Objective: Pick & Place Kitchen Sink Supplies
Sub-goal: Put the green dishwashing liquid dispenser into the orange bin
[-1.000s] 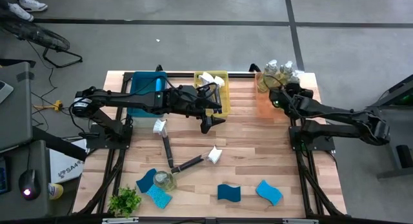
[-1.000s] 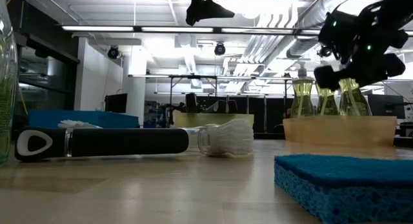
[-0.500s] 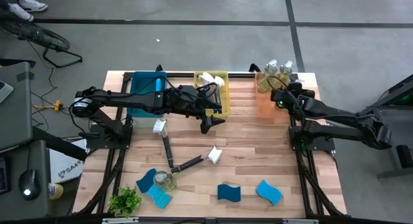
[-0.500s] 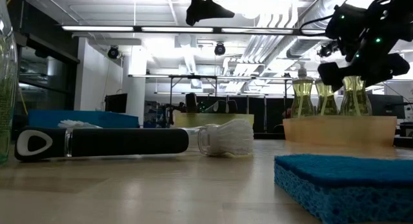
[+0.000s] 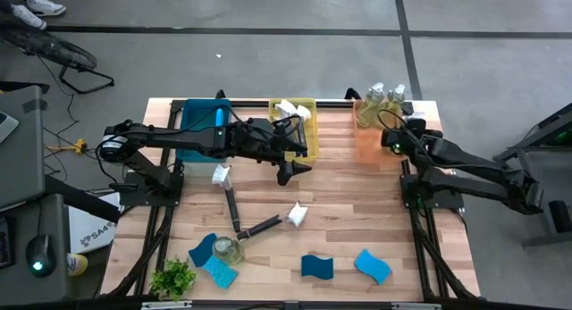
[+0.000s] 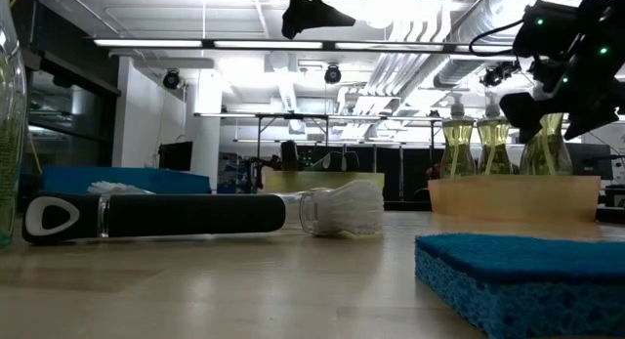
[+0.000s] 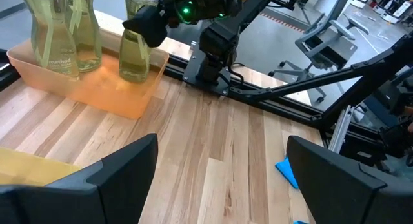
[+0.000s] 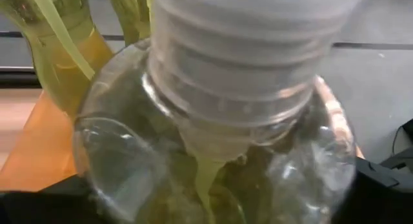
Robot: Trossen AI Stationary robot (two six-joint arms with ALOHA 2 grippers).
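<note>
My right gripper [image 5: 388, 129] is at the far right corner, over the right end of the orange tray [image 5: 366, 147], shut on a clear bottle of yellow-green liquid [image 8: 213, 159]. Two more such bottles [image 7: 61, 30] stand in the tray. My left gripper [image 5: 290, 173] hangs open and empty above mid-table, its fingers wide apart in the left wrist view [image 7: 219, 166]. Two black-handled brushes [image 5: 229, 201] [image 5: 268, 224] lie on the table. A fourth bottle [image 5: 229, 249] stands among blue sponges [image 5: 204, 250] near left. Two more sponges [image 5: 316, 266] [image 5: 372, 265] lie near the front edge. My right gripper has the bottle's rounded body [image 8: 103, 179], below the ribbed neck, between its two fingers, one on each side. The fingers come level from the table's right side. The bottle stays upright inside the tray's right end [image 7: 135, 56]; whether its base rests on the tray floor I cannot tell.
A blue bin [image 5: 198, 136] and a yellow bin [image 5: 295, 127] holding two white brush heads [image 5: 286, 107] stand at the far edge. A small green plant [image 5: 172, 279] sits at the near left corner. In the low view a brush [image 6: 195, 214] and a sponge [image 6: 527, 275] lie close.
My right gripper has moved a little toward the table's right edge and slightly down, and the bottle between its fingers has shifted the same way within the tray.
</note>
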